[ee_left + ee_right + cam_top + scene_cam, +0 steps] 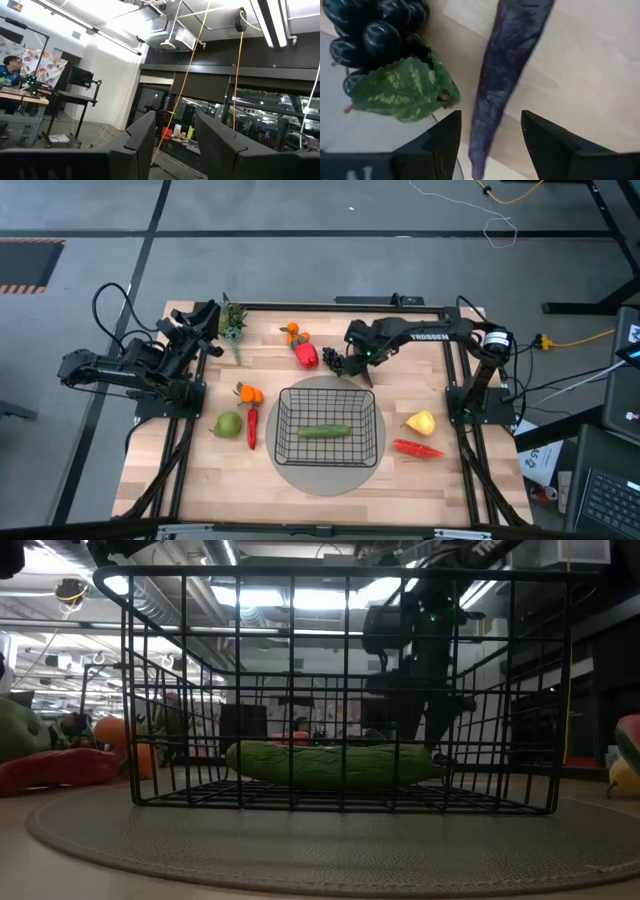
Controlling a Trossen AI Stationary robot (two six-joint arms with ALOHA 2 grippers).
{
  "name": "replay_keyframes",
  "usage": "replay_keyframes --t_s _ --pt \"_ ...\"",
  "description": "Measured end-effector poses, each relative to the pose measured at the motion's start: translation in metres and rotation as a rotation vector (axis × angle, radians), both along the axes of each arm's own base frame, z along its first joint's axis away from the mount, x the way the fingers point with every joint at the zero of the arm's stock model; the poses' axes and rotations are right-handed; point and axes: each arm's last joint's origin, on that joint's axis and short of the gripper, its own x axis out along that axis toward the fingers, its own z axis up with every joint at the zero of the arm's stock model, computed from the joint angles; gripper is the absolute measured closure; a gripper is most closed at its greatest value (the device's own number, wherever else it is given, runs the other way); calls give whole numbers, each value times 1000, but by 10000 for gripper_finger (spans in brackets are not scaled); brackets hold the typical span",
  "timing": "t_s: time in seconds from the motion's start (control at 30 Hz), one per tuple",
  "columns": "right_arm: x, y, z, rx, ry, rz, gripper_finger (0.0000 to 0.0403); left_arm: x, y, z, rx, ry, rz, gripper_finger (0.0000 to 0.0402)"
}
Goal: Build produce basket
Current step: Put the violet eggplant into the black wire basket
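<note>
The right gripper is down low at the far edge of the grey round mat, just beyond the basket, and its fingers are spread apart with the purple eggplant running lengthwise between them, not clamped. Right beside it sit the dark grapes, their green leaf turned toward the gripper. The basket sits square on the mat in the middle of the table, and there's one piece in it: the green cucumber, lying flat on the wire floor. Around it on the wood: red pepper and oranges at the far side, a green fruit and red chili on the left, a yellow fruit and a watermelon slice on the right. The left gripper waits at the table's far left corner, raised, fingers apart and holding nothing.
</note>
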Motion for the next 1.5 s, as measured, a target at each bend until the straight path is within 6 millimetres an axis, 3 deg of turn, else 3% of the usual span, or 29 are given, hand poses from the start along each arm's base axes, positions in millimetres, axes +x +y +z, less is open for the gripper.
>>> replay_keyframes --t_s 0.3,0.8,0.93,1.1,1.17,1.23,1.4,1.5 --pt "-7 8 -30 -170 1 -52 195 0 0 0 0 0 0 268" --pt "-14 -2 -35 -191 10 -30 199 2 0 -2 1 25 -1 268" --pt "-14 -3 -35 -152 -4 -23 232 2 0 -2 0 24 -2 268" --pt "-12 -2 -34 -102 -31 12 326 2 0 -2 1 26 -1 268" --pt "-9 -2 -30 -88 -51 60 356 2 0 -2 1 26 -1 268" --pt "-4 -4 -20 -103 -78 91 356 2 0 -2 1 26 -1 268" --pt "7 -7 29 -211 -119 109 356 2 0 -1 0 23 -3 268" --pt "10 -7 71 -316 -123 113 356 2 0 -1 0 23 -2 268"
